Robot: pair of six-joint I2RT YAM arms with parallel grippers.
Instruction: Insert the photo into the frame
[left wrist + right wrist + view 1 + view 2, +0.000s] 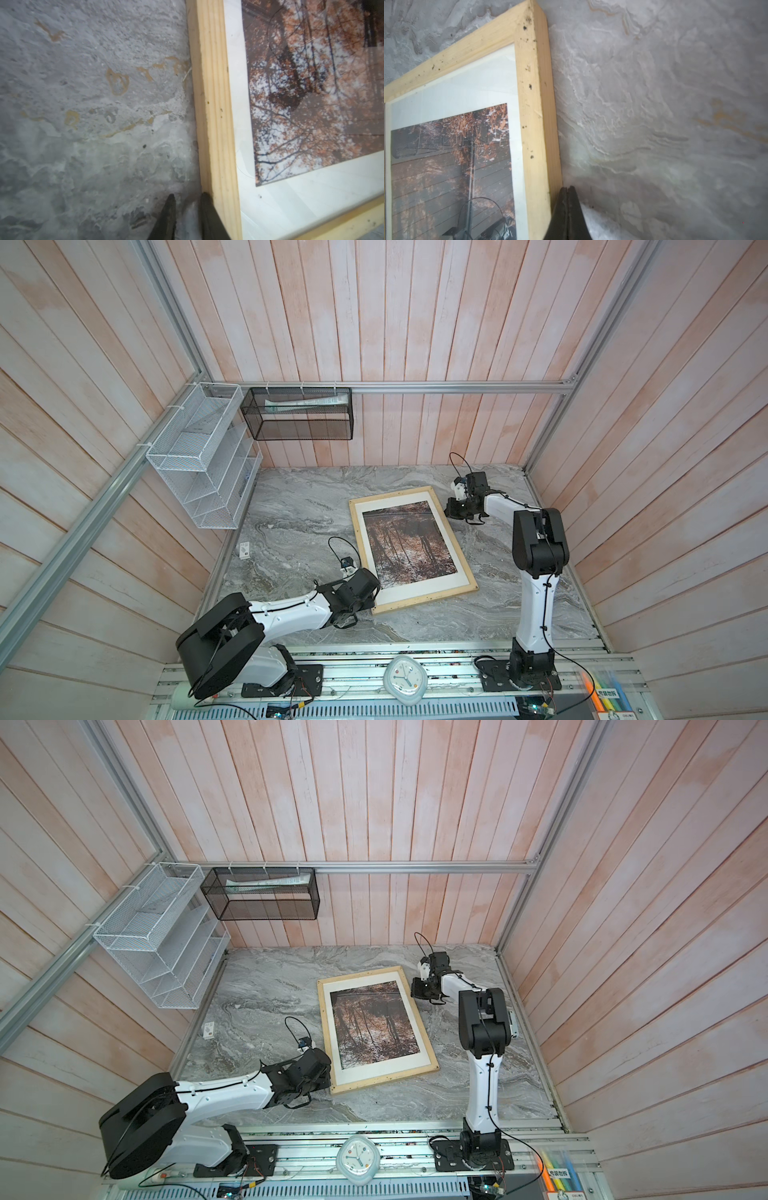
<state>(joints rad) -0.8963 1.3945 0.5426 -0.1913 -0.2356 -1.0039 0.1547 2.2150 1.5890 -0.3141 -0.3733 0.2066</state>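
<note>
The grey marbled tabletop [299, 514] held the pale wood frame [424, 599] flat and askew at mid-table, with the autumn-forest photo [409, 543] inside it, white-bordered. The left gripper [188, 209], jaws slightly apart, rested against the frame's near-left edge. The right gripper [567, 193], pressed together, sat by its far-right side. Behind, 2 mesh baskets [297, 414] hung on pinkish plank walls [415, 323].

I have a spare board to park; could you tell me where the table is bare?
Widest bare table: between the frame and the white rack, bar one small white tag. Narrower: between frame and right arm. Crowded where the left gripper and right gripper sit beside the frame.
</note>
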